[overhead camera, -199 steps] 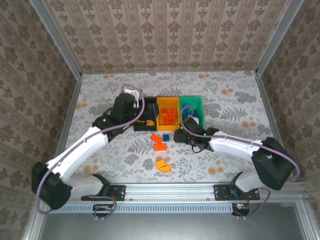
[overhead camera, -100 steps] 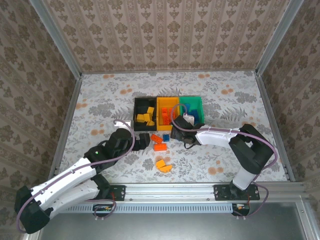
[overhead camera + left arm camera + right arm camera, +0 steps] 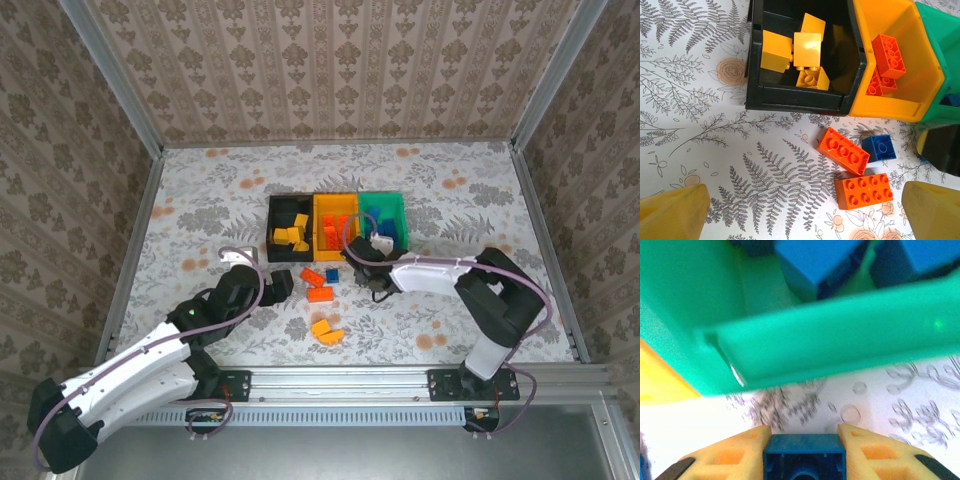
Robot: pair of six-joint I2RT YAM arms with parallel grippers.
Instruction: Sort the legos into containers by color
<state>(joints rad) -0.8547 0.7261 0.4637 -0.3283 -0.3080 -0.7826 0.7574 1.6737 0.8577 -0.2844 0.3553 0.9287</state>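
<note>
the floral bench [image 3: 200, 200] carries three joined bins in a row at its middle: black bin [image 3: 795, 97] on the left, orange bin [image 3: 890, 106] in the centre, green bin [image 3: 840, 335] on the right.

the right gripper [image 3: 804, 462] sits just near of the green bin's near wall, close to the seam with the orange bin. its jaws are narrowed onto one small blue brick [image 3: 804, 447]. the bin lies straight ahead, on the far side, so by my reading the brick must rise over that wall before release.

the left gripper [image 3: 802, 220] hangs with its jaws spread wide and empty. it is the nearer arm to the loose bricks, which lie to the right of it.

counts:
- black bin: four yellow-orange bricks [image 3: 807, 49]
- orange bin: at least two red-orange bricks [image 3: 888, 48]
- green bin: at least two blue bricks [image 3: 815, 260]
- loose: two red-orange eight-stud bricks, one diagonal [image 3: 843, 150], one lying roughly left-right [image 3: 864, 190]
- loose: one small blue brick [image 3: 880, 148]
- loose: two yellow-orange bricks nearer the arms [image 3: 326, 331]
</note>
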